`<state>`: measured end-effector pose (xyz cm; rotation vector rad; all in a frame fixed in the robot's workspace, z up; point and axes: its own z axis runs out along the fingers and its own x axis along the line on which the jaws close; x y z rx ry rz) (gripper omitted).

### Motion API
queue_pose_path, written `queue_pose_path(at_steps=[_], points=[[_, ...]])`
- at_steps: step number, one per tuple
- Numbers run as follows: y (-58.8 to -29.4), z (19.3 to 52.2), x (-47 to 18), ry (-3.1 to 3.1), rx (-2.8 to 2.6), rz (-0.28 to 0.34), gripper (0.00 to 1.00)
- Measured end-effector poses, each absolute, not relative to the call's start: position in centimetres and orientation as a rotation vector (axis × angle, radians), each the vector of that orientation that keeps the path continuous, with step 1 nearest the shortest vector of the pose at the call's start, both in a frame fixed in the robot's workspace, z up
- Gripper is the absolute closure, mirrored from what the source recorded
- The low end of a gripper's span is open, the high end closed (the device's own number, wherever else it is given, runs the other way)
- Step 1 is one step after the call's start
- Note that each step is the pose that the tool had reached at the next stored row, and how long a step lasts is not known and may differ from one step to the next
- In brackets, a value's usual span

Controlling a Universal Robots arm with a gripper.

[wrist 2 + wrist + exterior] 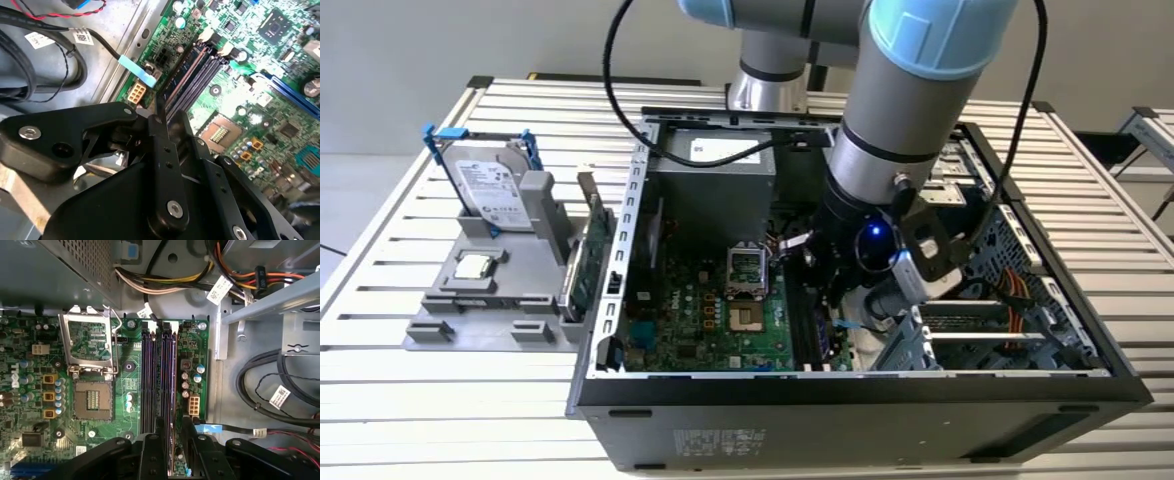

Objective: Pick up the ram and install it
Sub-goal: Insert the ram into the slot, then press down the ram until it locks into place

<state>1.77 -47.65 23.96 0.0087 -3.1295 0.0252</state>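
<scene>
1 hard drive point(496, 190), 1 computer case point(854, 400), 4 memory slots point(159, 385)

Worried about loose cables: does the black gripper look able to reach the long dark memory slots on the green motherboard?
Probably yes. The gripper hangs right over the memory slots, and nothing crosses them; the black cable with the blue tab lies off to the side of the green motherboard.

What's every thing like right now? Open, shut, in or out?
computer case, open, side cover off.
processor socket, lid flipped up, empty.
ram, not in the gripper; whether seated, cannot tell.
gripper, open over the memory slots.
hard drive, upright in the grey holder.
green card, on edge in that holder.
</scene>
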Motion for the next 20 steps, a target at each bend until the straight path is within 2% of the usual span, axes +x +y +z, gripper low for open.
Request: queue_pose_path(at_steps=[7, 8, 20], points=[[-47.66, 24.39, 1.78, -3.129, 0.009, 0.025, 0.00], [-47.66, 24.40, 1.78, -3.129, 0.009, 0.026, 1.00], [-47.66, 24.39, 1.78, -3.129, 0.009, 0.028, 1.00]])
